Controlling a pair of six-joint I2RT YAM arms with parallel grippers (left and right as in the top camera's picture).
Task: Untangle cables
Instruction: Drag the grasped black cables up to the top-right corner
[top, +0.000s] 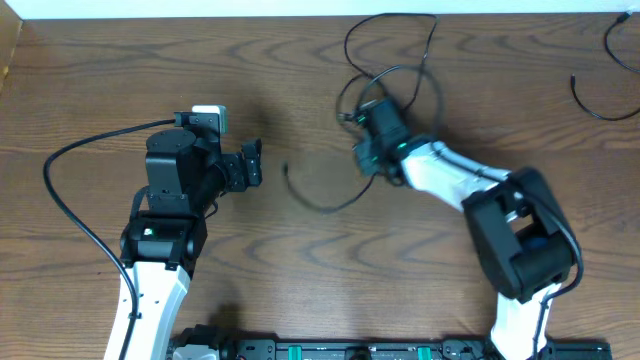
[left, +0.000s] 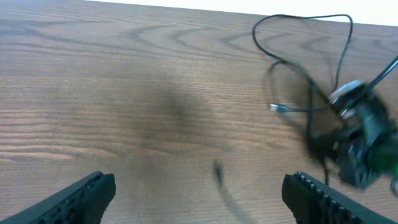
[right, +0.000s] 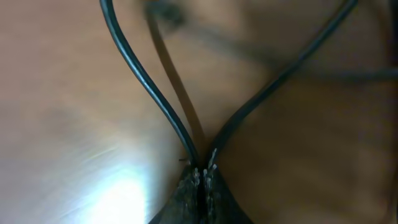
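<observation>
My right gripper (right: 202, 179) is clamped on a thin black cable (right: 131, 62) in the tangle near the brown wooden table's (top: 100, 80) far edge. My left gripper (left: 199, 190) gapes, empty. Recommendation: draw slowly toward bare wood and stop if a loop tightens.

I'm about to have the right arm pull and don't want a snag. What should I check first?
1. Right hand shut on cable: ok, two strands enter its closed fingers.
2. One cable or two pinched: cannot tell.
3. Left hand open, holding nothing: ok.
4. Loose end lies free before the left hand: ok.
5. Loops uncrossed: not ok, they overlap near the right hand.
6. Far-right cable apart from the tangle: ok.
</observation>
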